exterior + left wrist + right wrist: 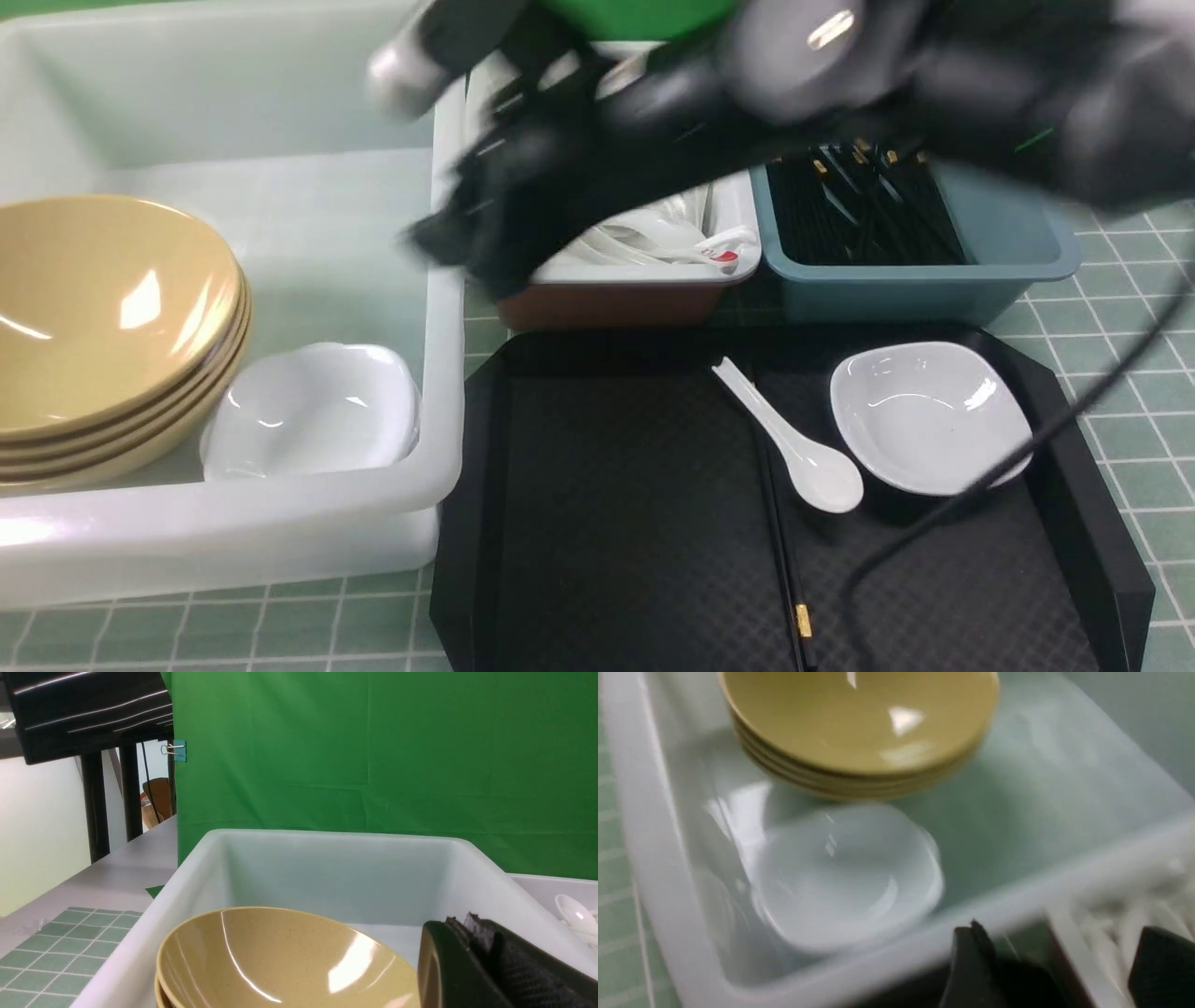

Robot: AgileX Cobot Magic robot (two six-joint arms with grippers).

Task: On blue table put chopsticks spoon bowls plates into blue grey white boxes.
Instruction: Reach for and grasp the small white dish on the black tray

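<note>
The only marking I can find is a red mark [724,254] on one spoon in the white box [644,273], and it is too small to read. My right gripper [1064,970] stands wide open and empty. Its wrist view puts one finger over the wall of the large tub [654,858] and the other over the white box's spoons. From the front that gripper [485,233] is only a dark blur (the arm crosses the whole top of the view, hiding the far ends of the white box and the blue-grey box [1022,257]). My left gripper [462,927] is closed with nothing between its pads, just beside the stacked bowls [280,956]; only its own wrist view shows it.

In the tub a plate [313,411] sits just beside the bowls. The front view alone shows the black tray [607,485] on the blue table [1120,308]. On the tray the spoon [794,448] lies between the loose chopsticks [780,541] and a second plate [929,415]. A black cable [1055,425] crosses that plate's edge. Stored chopsticks [859,215] fill the blue-grey box. The left wrist view alone shows a green backdrop [373,756] with a teal clip [177,750].
</note>
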